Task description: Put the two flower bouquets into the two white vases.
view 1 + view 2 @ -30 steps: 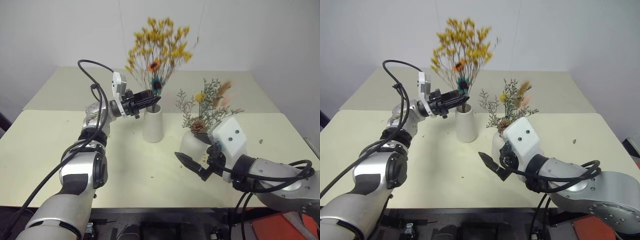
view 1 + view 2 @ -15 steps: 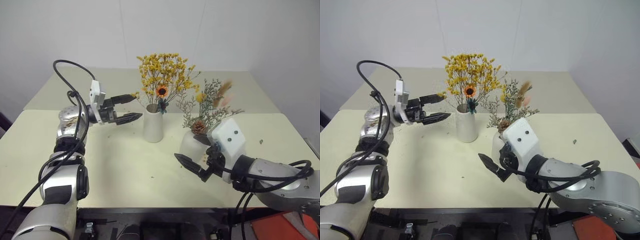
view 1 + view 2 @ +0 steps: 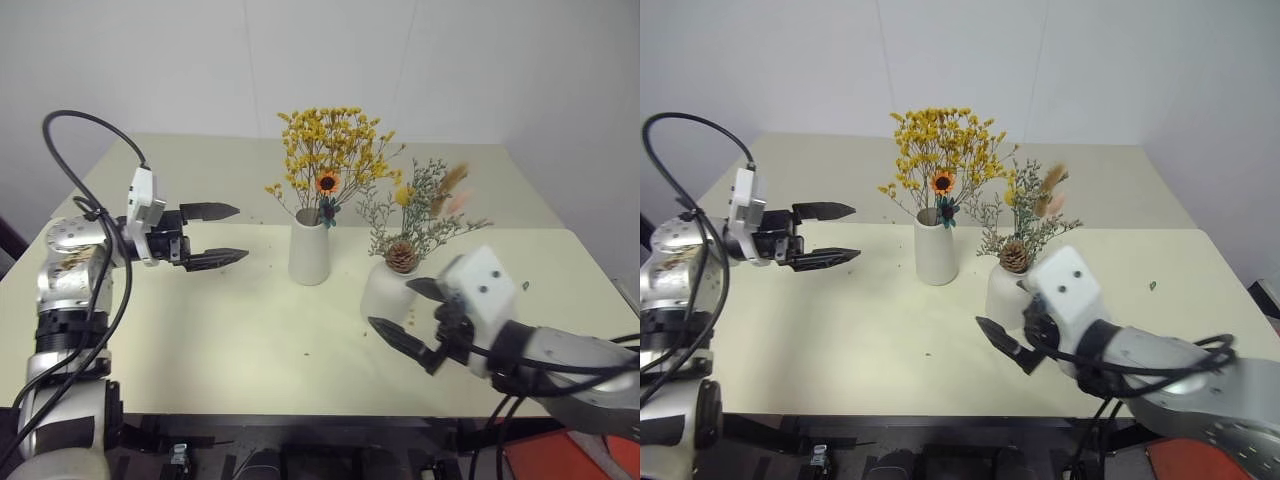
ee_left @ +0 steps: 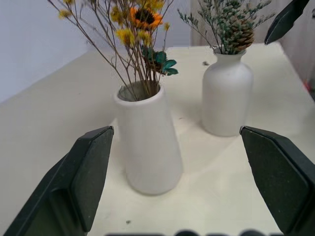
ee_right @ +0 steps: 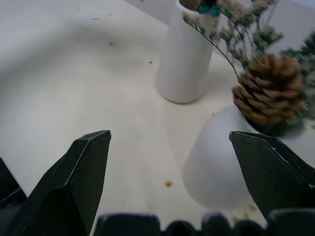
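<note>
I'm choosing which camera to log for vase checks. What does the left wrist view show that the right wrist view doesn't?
Left wrist view: the squat vase whole, with the tall vase's open mouth and the yellow bouquet's stems and sunflower. Right wrist view: crumbs on the table. Both: the two vases and the pinecone.
</note>
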Available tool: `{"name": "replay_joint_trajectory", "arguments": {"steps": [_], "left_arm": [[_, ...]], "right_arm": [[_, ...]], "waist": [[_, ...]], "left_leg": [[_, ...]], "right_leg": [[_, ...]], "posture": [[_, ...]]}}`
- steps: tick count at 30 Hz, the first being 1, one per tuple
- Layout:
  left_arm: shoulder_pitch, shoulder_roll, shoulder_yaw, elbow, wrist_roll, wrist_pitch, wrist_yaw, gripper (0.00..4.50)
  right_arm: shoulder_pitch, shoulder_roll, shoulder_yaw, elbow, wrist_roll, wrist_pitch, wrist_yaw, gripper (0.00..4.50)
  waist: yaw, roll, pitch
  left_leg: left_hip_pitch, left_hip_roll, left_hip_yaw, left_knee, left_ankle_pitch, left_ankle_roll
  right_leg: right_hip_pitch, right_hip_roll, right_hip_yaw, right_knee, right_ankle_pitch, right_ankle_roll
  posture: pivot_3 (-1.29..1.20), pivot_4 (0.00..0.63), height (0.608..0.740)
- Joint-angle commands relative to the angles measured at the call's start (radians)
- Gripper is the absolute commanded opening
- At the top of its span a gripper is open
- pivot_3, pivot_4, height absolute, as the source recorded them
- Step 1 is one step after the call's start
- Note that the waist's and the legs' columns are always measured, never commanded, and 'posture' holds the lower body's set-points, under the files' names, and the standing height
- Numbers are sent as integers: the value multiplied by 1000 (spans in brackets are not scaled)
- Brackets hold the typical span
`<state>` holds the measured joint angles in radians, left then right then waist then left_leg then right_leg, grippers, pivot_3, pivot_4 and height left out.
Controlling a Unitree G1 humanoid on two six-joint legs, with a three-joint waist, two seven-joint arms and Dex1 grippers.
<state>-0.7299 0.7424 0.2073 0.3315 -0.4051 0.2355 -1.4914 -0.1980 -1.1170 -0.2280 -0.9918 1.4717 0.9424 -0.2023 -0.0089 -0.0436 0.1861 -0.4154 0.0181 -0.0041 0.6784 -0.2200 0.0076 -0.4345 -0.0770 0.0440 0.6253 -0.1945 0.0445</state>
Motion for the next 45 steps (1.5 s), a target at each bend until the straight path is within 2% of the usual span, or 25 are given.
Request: {"name": "replay_joint_trajectory", "arguments": {"steps": [1, 5, 7, 11, 17, 25, 30, 39, 45], "left_arm": [[53, 29, 31, -165, -75, 67, 43, 4481], [107, 55, 35, -237, -96, 107, 86, 4481], [144, 77, 45, -282, -118, 131, 93, 4481], [237, 114, 82, -371, -151, 154, 123, 4481], [338, 140, 138, -437, -179, 151, 167, 4481], [394, 190, 202, -466, -199, 151, 204, 4481], [407, 234, 240, -447, -211, 153, 192, 4481], [427, 229, 243, -478, -212, 142, 236, 4481], [442, 225, 261, -495, -213, 132, 269, 4481]], "right_arm": [[137, -41, -257, -26, 0, -4, 168, 4500], [347, -48, -509, 22, -156, 45, 438, 4500], [426, -38, -591, 57, -248, 40, 551, 4500], [528, -27, -686, 136, -440, -9, 749, 4500], [520, -26, -708, 242, -562, -49, 900, 4500], [501, -37, -688, 263, -673, -94, 1055, 4500], [445, -36, -677, 275, -661, -77, 1086, 4500], [438, -54, -677, 302, -703, -85, 1193, 4500], [389, -53, -661, 332, -709, -76, 1194, 4500]], "waist": [[1, 0, 0], [3, -1, 0], [2, -1, 0], [-3, -1, -1], [-3, -1, -1], [-2, -1, -1], [-3, -1, -1], [0, -1, -1], [-1, -1, -1]], "left_leg": [[1, 0, 0, 0, 0, 0], [4, 0, 0, 0, 0, 0], [10, 1, 1, -1, 0, 0], [11, 1, 1, -1, 0, 0], [11, 1, 2, -2, 0, 0], [11, 1, 2, -2, 0, 0], [11, 1, 2, -2, 0, -1], [11, 1, 2, -2, 0, -1], [11, 1, 2, -2, -1, -1]], "right_leg": [[1, 0, 0, 0, 0, 0], [5, 1, -1, -1, -3, 5], [10, 1, -1, -2, -5, 7], [11, 1, 0, -2, -6, 6], [10, 1, 0, -3, -9, 1], [10, 1, -1, -3, -10, 1], [10, 0, -1, -3, -10, 1], [10, 0, -1, -3, -10, 0], [10, 0, -1, -3, -10, 0]], "posture": [[0, 150, 740], [0, 150, 740], [0, 150, 740], [0, 150, 740], [0, 150, 740], [0, 150, 740], [0, 150, 740], [0, 150, 740], [0, 150, 740]]}}
